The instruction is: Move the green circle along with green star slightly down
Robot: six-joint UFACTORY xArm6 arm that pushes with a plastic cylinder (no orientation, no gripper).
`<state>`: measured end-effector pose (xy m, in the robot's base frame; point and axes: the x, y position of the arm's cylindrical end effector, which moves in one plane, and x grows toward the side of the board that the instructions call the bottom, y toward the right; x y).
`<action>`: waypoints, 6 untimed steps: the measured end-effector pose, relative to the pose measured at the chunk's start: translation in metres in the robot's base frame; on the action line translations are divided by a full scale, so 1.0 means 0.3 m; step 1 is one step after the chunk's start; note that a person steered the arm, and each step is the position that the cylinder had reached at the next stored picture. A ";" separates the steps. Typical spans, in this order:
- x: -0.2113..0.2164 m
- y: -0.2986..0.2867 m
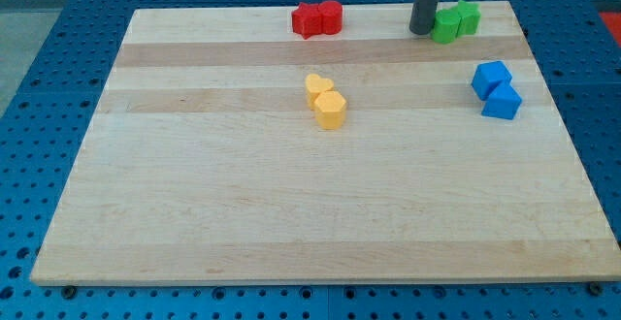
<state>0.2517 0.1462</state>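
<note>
My end effector is a bare dark rod with nothing to open or close, my tip (pixel 421 31) touching the view's-left side of the green star block (pixel 445 24) and adjoining green round block (pixel 468 16) at the wooden table's (pixel 291 194) top-right corner.

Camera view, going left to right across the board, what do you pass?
Red blocks → yellow blocks → my tip → green blocks → blue blocks. The tip sits just left of the green pair, at the view's top.
</note>
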 end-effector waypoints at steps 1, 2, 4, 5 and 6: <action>0.000 -0.004; -0.016 -0.017; -0.099 0.028; -0.093 0.029; -0.093 0.029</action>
<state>0.2237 0.1550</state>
